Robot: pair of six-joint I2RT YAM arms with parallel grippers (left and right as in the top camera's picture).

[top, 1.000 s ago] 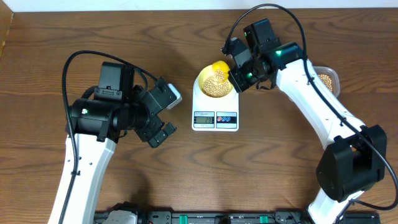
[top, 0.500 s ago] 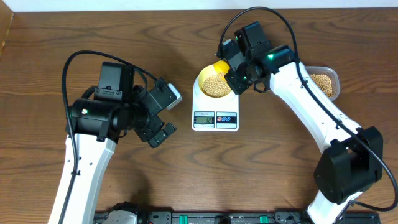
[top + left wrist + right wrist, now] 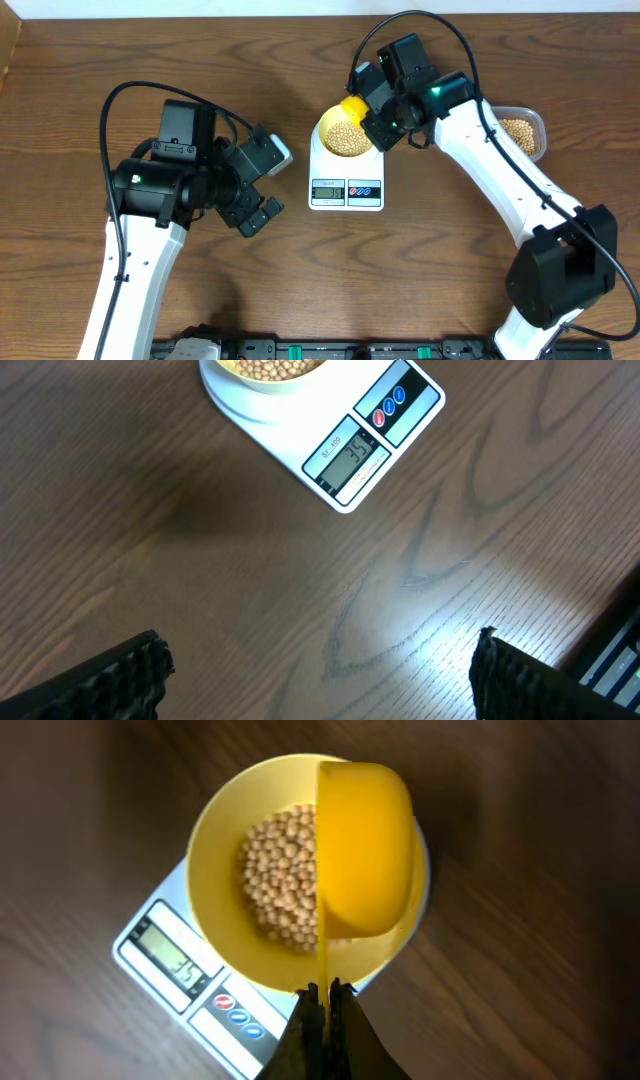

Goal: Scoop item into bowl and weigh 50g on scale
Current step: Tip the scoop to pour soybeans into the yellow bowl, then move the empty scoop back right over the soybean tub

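1. Right jaws: shut tight on the thin handle of the yellow scoop [image 3: 365, 850], low in the right wrist view.
2. Left jaws: spread wide and holding nothing. The dark ridged fingertips [image 3: 120, 678] show at the two lower corners of the left wrist view, over bare table [image 3: 250, 560]. From overhead they sit left of the scale and apart from it.
3. Scoop: held over the bowl with its cup turned on edge. In the right wrist view it covers the right-hand part of the bowl. From overhead it sits at the bowl's far rim.
4. Bowl [image 3: 215, 870]: pale yellow and round. It stands upright on the scale's platform and covers most of it.
5. Beans [image 3: 278, 890]: small, round and tan, heaped in the middle of the bowl. The bowl's inner wall is bare around the heap.
6. Scale [image 3: 350, 455]: white, resting on the table between the two arms. Its display and three coloured buttons are on the edge nearest the robot. The display appears to read 35.
7. Tub [image 3: 540, 122]: clear, at the table's right side, well apart from the scale. It is partly hidden behind the right arm and has more beans inside.
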